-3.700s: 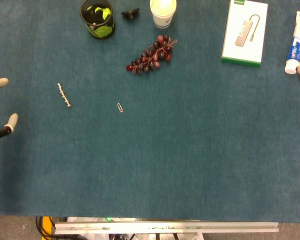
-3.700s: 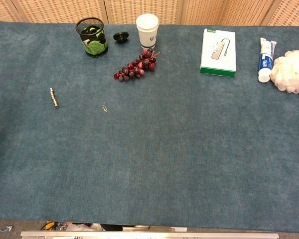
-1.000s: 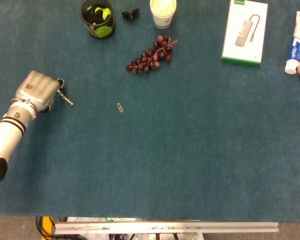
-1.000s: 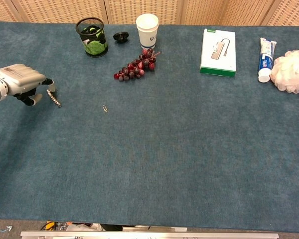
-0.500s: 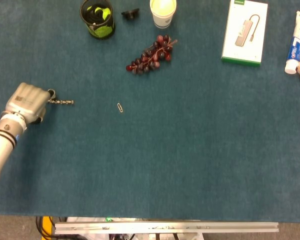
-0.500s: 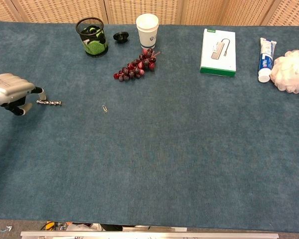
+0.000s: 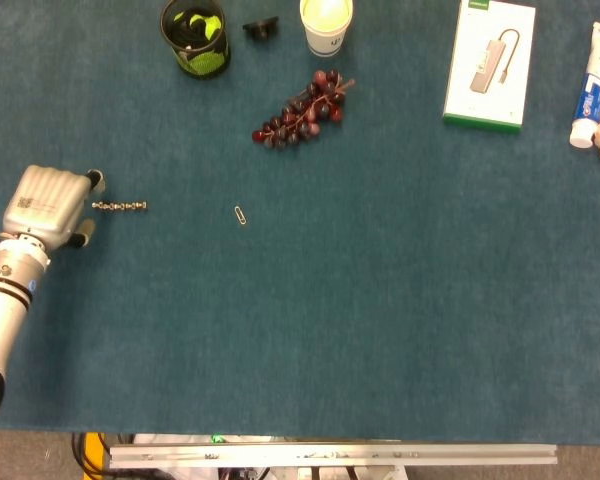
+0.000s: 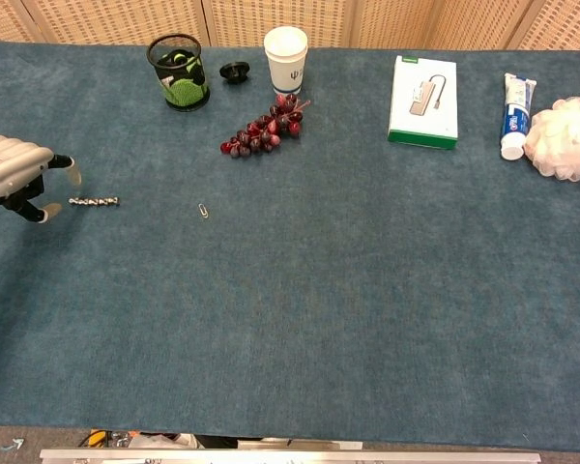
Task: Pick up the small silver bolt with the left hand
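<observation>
Overhead, from the head view, the left hand (image 7: 48, 203) is hovering at the left side of a blue-green felt tabletop (image 7: 360, 320), fingers parted and holding nothing. Its fingertips (image 7: 96, 180) are pointing right, toward the small silver bolt (image 7: 119, 206), which is lying flat on the felt just beside them, lengthwise left to right, with a thin gap showing between. A paper clip (image 7: 240, 214) is lying farther right. Along the far edge are sitting a black mesh cup (image 7: 194, 36) with yellow-green contents, a small black cap (image 7: 261, 27), a white paper cup (image 7: 326, 25), a bunch of dark red grapes (image 7: 302, 111), a white boxed USB hub (image 7: 490, 62) and a toothpaste tube (image 7: 593, 85).

From the chest view, the left hand (image 8: 15, 170) is showing at the left edge, fingers spread apart, empty. The bolt (image 8: 94, 201) is resting on the felt just to its right. A white mesh bath sponge (image 8: 564, 139) is sitting beside the toothpaste (image 8: 515, 116), and woven wicker panels (image 8: 271, 19) are standing behind the table.
</observation>
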Controlling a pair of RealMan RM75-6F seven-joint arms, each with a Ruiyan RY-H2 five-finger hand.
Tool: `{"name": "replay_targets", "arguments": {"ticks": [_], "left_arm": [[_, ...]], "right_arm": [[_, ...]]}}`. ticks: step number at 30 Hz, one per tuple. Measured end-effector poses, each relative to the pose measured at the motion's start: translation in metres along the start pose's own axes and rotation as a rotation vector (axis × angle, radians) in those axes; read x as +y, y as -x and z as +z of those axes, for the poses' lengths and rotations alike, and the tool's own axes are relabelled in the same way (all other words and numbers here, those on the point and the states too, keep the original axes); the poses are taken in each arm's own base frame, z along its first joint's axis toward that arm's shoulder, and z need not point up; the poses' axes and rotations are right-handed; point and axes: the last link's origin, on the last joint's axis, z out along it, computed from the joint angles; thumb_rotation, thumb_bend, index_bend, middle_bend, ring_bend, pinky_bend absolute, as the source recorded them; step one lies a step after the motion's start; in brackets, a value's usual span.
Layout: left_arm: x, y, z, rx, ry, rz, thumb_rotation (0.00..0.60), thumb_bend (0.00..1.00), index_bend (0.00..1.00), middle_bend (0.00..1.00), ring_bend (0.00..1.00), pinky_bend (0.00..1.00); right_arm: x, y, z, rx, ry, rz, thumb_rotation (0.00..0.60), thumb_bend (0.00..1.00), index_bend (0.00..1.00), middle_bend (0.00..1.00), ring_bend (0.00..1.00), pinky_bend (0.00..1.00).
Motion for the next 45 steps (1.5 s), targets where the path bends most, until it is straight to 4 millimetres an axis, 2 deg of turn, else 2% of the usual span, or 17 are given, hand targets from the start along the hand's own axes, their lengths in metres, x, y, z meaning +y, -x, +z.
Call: {"name": "replay_targets", "arguments": {"ticks": [10, 29, 45], "left_arm": [[0.015, 0.011, 0.011, 0.094, 0.008, -0.052, 0.6, 0.29, 0.47, 1.0, 0.91, 0.76], [0.018, 0.021, 0.026, 0.057, -0.066, -0.074, 0.6, 0.29, 0.47, 1.0, 0.92, 0.77], [0.018, 0.024, 0.03, 0.042, -0.091, -0.058, 0.6, 0.29, 0.48, 1.0, 0.93, 0.78]], "right_arm": [[0.004, 0.001, -0.002, -0.001, 0.008, 0.004, 0.6, 0.27, 0.44, 0.54, 0.52, 0.48], [0.008, 0.001, -0.004, 0.0, 0.014, 0.01, 0.6, 0.27, 0.44, 0.54, 0.52, 0.48], [0.014, 0.001, -0.006, 0.005, 0.027, 0.018, 0.6, 0.27, 0.44, 0.54, 0.53, 0.48]]}}
